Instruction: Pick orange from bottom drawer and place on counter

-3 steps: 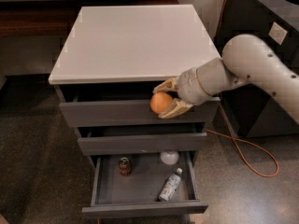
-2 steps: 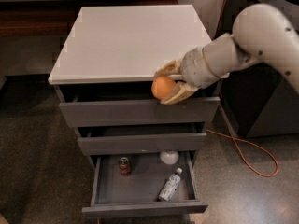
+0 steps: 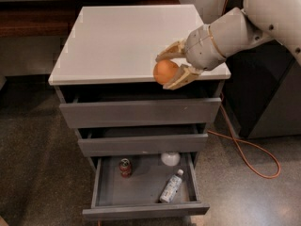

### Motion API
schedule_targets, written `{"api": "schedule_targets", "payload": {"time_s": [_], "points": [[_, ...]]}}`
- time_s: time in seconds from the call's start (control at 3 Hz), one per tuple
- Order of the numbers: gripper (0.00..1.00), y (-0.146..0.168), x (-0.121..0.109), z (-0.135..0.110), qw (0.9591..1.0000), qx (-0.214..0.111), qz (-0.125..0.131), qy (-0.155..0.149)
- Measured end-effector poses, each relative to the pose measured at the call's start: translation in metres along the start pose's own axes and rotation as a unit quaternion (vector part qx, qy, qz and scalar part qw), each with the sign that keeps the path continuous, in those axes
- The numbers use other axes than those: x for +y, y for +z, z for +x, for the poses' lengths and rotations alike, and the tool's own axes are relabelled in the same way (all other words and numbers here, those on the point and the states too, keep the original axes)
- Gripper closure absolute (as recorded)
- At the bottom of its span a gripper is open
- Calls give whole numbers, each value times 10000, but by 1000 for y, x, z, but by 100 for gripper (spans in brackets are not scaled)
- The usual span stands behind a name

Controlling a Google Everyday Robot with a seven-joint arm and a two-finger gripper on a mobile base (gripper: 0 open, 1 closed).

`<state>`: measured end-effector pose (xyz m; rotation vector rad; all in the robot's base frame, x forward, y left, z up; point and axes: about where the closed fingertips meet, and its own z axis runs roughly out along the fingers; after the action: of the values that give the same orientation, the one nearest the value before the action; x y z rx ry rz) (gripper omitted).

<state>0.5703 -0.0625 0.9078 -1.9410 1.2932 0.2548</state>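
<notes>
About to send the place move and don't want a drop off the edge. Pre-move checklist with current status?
1. Grip: gripper closed on orange, a finger on each side: ok.
2. Orange out of top drawer: ok.
3. Orange well over counter: not ok, it sits at the front edge.
4. Clearance between orange and counter top: cannot tell.
5. Red can, bottle and white round object in the bottom drawer, away from the arm: ok.
</notes>
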Motion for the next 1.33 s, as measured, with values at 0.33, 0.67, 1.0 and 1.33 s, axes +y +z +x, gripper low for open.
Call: {"api": "schedule_targets", "payload": {"time_s": [0.33, 0.67, 1.0, 1.33], "points": [[100, 9, -7, 14, 9998, -6, -19, 195], [100, 24, -25, 39, 9991, -87, -158, 383], [100, 38, -59, 58, 9985, -155, -284, 439], [100, 51, -107, 59, 9989, -217, -296, 288]]}}
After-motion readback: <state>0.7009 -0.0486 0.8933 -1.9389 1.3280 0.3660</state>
